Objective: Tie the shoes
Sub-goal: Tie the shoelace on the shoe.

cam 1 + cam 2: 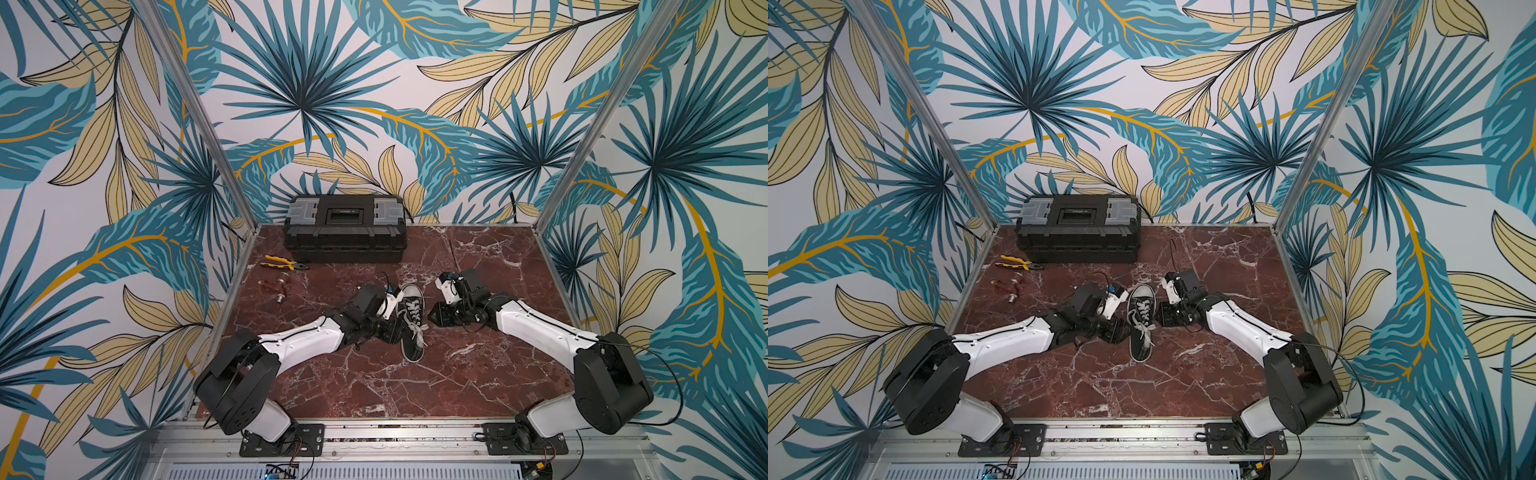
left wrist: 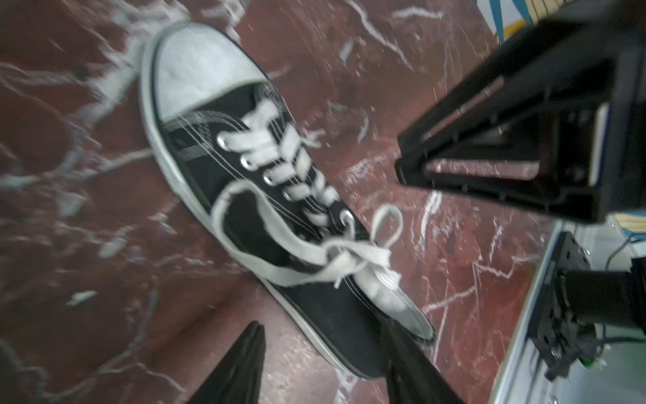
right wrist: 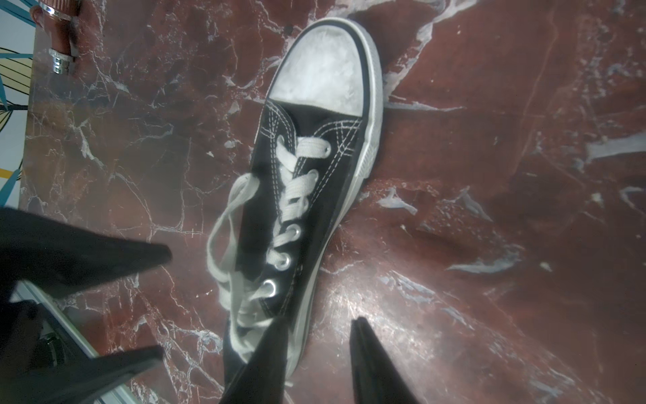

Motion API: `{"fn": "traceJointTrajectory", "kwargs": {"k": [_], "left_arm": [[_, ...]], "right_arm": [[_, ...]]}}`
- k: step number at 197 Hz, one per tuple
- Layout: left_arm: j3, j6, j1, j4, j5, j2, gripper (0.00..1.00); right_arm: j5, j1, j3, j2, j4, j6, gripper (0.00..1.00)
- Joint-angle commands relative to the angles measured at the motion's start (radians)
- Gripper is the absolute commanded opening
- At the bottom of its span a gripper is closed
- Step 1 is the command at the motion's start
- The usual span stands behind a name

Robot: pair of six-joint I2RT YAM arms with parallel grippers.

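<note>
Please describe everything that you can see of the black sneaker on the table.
The sneaker is a single low-top of black canvas with white stitching, a scuffed white toe cap, white sole edge and metal eyelets. Its flat white laces end in a loose knot with loops near the opening. It lies sole down on the red marbled table, toe toward its far edge. The left gripper and right gripper stand open at its heel end; neither holds a lace.

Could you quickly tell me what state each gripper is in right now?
Left gripper: open, holding nothing.
Right gripper: open, holding nothing, close beside the sneaker.
</note>
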Motion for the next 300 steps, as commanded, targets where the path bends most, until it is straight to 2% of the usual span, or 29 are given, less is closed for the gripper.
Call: {"fn": "traceJointTrajectory", "kwargs": {"k": [1,34,60,111,147,214,300], "left_arm": [[-0.010,0.055,-0.020,0.038,0.015,0.033,0.47],[0.056,0.079,-0.036,0.071,0.017,0.127,0.35],[0.099,0.097,-0.037,0.069,0.024,0.179,0.31],[0.125,0.102,-0.038,0.079,0.058,0.212,0.30],[0.102,0.102,-0.037,0.090,0.065,0.177,0.29],[0.106,0.078,-0.039,0.126,0.078,0.217,0.26],[0.148,0.075,-0.040,0.148,0.098,0.273,0.29]], "right_arm": [[-0.041,0.001,-0.037,-0.063,-0.024,-0.040,0.35],[-0.078,0.003,-0.067,-0.064,-0.001,-0.026,0.35],[-0.080,0.003,-0.073,-0.058,0.007,-0.023,0.35],[-0.075,0.003,-0.075,-0.048,0.011,-0.026,0.35],[-0.084,0.003,-0.080,-0.042,0.004,-0.028,0.34],[-0.084,0.019,-0.104,0.018,0.023,0.028,0.20],[-0.112,0.030,-0.131,0.071,0.089,0.057,0.18]]}}
